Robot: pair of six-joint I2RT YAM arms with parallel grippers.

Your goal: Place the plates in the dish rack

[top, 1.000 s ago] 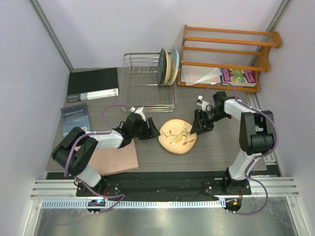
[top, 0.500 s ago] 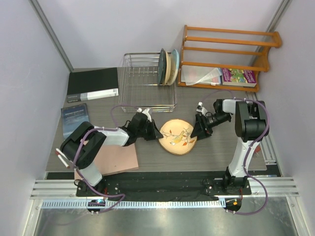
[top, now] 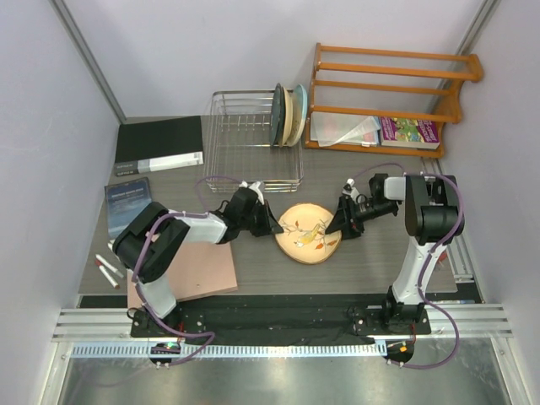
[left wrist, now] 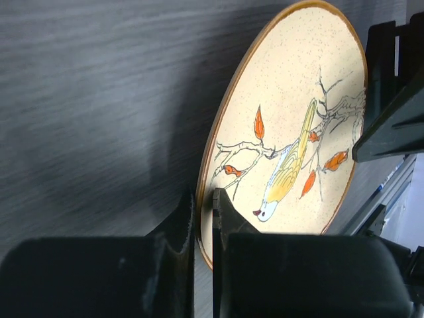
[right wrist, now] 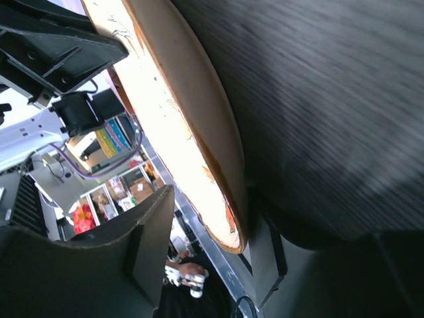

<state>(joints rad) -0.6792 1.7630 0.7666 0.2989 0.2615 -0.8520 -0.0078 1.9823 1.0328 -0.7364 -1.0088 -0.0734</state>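
done: three plates (top: 287, 116) upright in dish rack (top: 245, 143), counter (top: 371, 253) far edge | remaining: bird plate (top: 309, 234), mid-counter, tilted | left hand (top: 270, 226) clenched on its rim | right hand (top: 339, 223) released, straddling opposite rim

Bird plate (left wrist: 291, 132): slightly tilted, its cream speckled face showing a yellow bird, bare branches and orange leaves. Left hand (left wrist: 204, 207): one finger on each side of the brown rim, clamped. Dark grey wood-grain worktop (left wrist: 93, 99) behind.
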